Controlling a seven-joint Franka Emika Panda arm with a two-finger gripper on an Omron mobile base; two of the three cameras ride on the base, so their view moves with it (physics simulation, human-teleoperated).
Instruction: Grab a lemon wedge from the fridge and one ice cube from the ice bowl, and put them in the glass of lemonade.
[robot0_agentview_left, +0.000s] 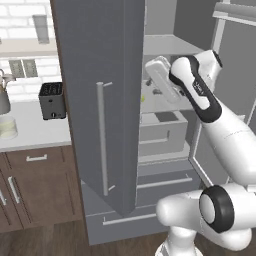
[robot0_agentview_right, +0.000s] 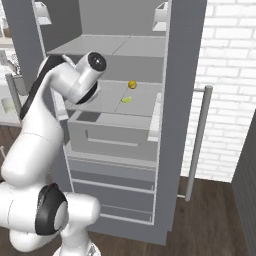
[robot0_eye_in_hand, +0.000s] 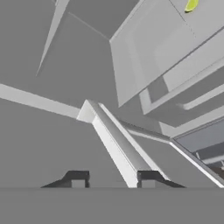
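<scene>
Lemon wedge on the fridge shelf — well off from the fingers.

Lies flat on the middle shelf of the fridge, lemon wedge just in front of a small orange fruit. Gripper apart and empty, aimed low past the shelf edge — wedge up and right of the tips, long axis slanted.

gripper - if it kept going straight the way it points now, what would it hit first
Probably the fridge. In the hand view the gripper is open and aims at a grey edge inside it, likely the shelf or drawer rim, not the lemon wedge, which sits far off-line toward the top right. Depth is hard to judge.
</scene>
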